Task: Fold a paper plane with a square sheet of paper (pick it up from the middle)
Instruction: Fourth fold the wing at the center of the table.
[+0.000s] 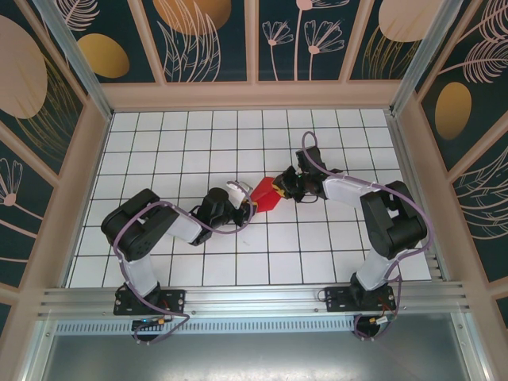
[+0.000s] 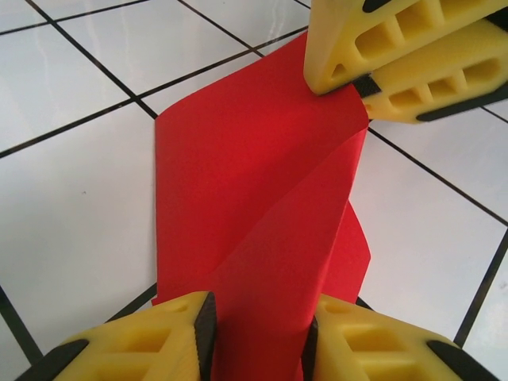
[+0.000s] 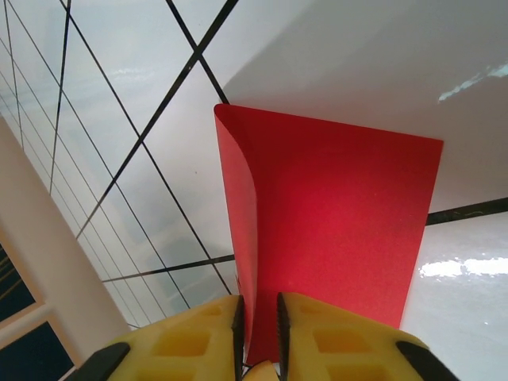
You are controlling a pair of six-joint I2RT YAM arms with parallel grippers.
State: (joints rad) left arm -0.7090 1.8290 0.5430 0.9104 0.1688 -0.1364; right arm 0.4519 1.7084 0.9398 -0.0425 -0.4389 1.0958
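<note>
The square sheet of paper (image 1: pixel 264 194) is bright red, creased and partly lifted off the white tiles between the two grippers. In the left wrist view a raised flap of the sheet (image 2: pixel 254 182) runs down between the yellow jaws of my left gripper (image 2: pixel 260 333) and touches both pads. My left gripper (image 1: pixel 251 203) is at the sheet's left side. My right gripper (image 1: pixel 279 189) is at its right corner. In the right wrist view the sheet (image 3: pixel 333 222) lies spread out, and its curled-up left edge passes between the slightly parted pads of my right gripper (image 3: pixel 259 317), close to the left pad.
The floor is a white tiled grid (image 1: pixel 198 143) bounded by wooden walls (image 1: pixel 254 95). The right gripper's yellow fingers (image 2: pixel 373 55) reach into the left wrist view at the sheet's top corner. Both arm bases stand at the near edge.
</note>
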